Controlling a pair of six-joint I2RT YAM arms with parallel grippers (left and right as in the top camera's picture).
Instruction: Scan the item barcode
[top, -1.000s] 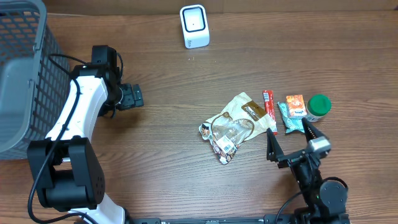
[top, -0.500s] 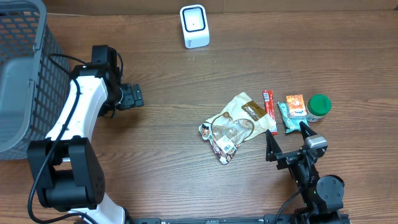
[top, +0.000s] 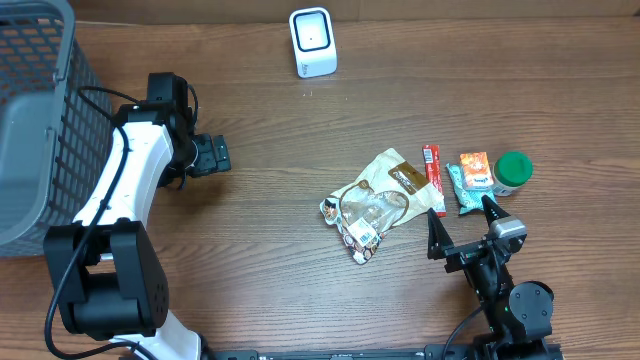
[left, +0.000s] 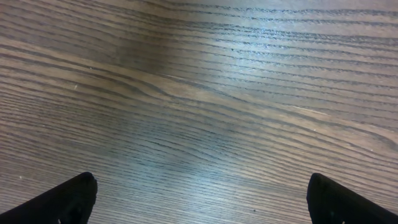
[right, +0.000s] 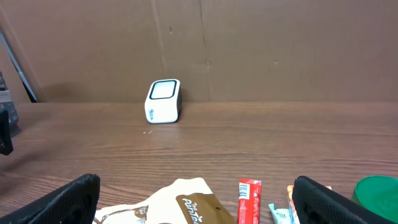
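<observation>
Only the right gripper (top: 460, 211) has eased back toward 5 o'clock; it and the left gripper (top: 222, 156) at 9 o'clock gape empty. Likeliest item, the crinkly tan-and-clear plastic snack bag (top: 378, 195), lies at 4 o'clock just beside a red stick packet (top: 432, 170): light, limp, slippery, best pinched at a free edge. Open wooden table (top: 280, 260) leads to the white box scanner (top: 312, 42) at 12 o'clock.

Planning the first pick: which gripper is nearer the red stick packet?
Right. The right gripper sits open well above the table, short of the red stick packet. The left gripper is far across the table, open over bare wood.
</observation>
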